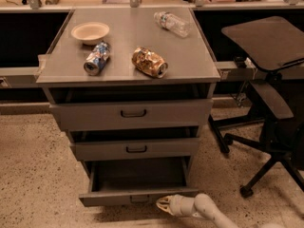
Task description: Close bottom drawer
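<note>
The bottom drawer (109,198) of the grey metal cabinet stands pulled out, and its deep plain tray (137,175) shows empty. Its small black handle (138,199) sits at the centre of the front. My gripper (164,204) is low at the bottom of the view, on a white arm coming in from the lower right. Its tip is right at the drawer front, just right of the handle. The mid-sized drawer (136,149) and the widest top drawer (133,113) above stick out a little.
On the cabinet top (190,61) lie a beige bowl (90,32), a blue can (96,58), a crushed brown can (149,62) and a plastic bottle (172,23). A black office chair (266,46) stands close on the right. Speckled floor (33,175) lies on the left.
</note>
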`<action>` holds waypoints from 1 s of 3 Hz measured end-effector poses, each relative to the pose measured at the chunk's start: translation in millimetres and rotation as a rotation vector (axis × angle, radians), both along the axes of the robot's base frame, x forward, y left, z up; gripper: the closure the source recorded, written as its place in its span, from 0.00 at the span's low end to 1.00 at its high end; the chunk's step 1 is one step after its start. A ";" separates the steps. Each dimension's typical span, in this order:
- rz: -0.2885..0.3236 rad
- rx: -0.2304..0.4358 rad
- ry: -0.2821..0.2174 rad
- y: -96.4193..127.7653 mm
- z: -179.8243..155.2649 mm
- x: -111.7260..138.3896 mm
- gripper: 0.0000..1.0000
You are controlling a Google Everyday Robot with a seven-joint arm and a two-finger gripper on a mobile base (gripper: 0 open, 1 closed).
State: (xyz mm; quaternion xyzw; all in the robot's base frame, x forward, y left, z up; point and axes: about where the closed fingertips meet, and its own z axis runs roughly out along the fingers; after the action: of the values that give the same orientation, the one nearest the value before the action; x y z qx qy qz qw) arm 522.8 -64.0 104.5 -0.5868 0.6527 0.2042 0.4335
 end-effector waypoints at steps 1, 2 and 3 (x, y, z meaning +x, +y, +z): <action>0.001 -0.017 -0.010 0.1 0.8 5.4 1.00; -0.012 -0.078 -0.044 -1.0 2.0 34.1 0.73; -0.018 -0.101 -0.057 0.7 1.9 44.4 0.42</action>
State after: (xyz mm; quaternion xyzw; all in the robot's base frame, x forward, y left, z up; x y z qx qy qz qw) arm 567.2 -63.3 106.3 -0.6076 0.6549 0.1501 0.4236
